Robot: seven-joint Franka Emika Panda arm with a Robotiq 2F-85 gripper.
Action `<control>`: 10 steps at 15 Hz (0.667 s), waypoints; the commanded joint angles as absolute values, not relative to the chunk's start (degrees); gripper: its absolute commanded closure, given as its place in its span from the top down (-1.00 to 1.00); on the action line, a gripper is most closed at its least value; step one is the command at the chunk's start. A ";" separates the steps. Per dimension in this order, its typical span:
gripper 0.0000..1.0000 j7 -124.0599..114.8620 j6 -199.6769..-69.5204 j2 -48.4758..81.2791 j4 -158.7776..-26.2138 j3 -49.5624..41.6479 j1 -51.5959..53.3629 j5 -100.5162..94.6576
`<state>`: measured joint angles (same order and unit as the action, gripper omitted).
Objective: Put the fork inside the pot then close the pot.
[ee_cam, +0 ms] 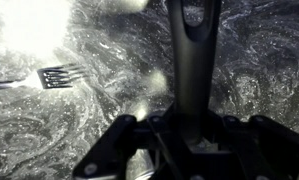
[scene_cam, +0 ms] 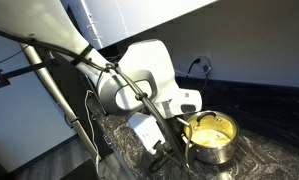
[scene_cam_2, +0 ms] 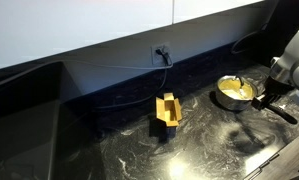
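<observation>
A fork [ee_cam: 59,75] lies on the marbled counter [ee_cam: 269,60], apart from a long black handle [ee_cam: 192,60].

Three cameras on one dark counter.
An exterior view sits close, looking past the arm [scene_cam: 139,80] down onto the pot [scene_cam: 211,133]; an exterior view stands farther back, pot [scene_cam_2: 235,92] at right. Wrist view faces steeply down, near the counter [ee_cam: 89,125].

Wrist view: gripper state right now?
Gripper: jaws closed on the pot's black handle; fork not held.
</observation>
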<state>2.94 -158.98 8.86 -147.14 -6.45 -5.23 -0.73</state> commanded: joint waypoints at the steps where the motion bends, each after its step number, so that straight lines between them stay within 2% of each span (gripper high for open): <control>1: -1.00 0.46 -165.23 8.63 -149.09 -6.46 -4.36 -2.55; 10: -0.96 -5.13 -175.54 8.26 -152.25 -7.54 -2.62 -3.32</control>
